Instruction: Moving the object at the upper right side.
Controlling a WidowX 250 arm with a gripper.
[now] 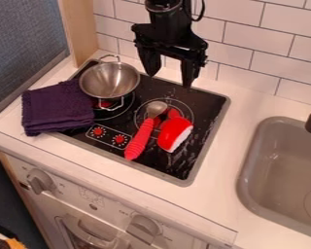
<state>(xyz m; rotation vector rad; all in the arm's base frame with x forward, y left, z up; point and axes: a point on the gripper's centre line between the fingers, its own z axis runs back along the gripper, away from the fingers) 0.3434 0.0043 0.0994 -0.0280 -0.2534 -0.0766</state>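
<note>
Hand [169,79] hangs wide open above the back of the stovetop [208,104]; metal pot [109,79] sits at the back left, beside a folded purple cloth [57,108]; red-handled spoon [141,137] lies near the middle, red and white toy [174,133] just to its right; white bench [242,99] surrounds the stovetop.

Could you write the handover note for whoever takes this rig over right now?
Gripper: jaws apart, holding nothing, above the back of the stovetop.
Things: metal pot back left; purple cloth along the left edge; red-handled spoon near the middle, red-and-white toy right of it.
Done: nothing sits at the stovetop's upper right.
Left: probably the whole move; confirm which object is meant.
</note>
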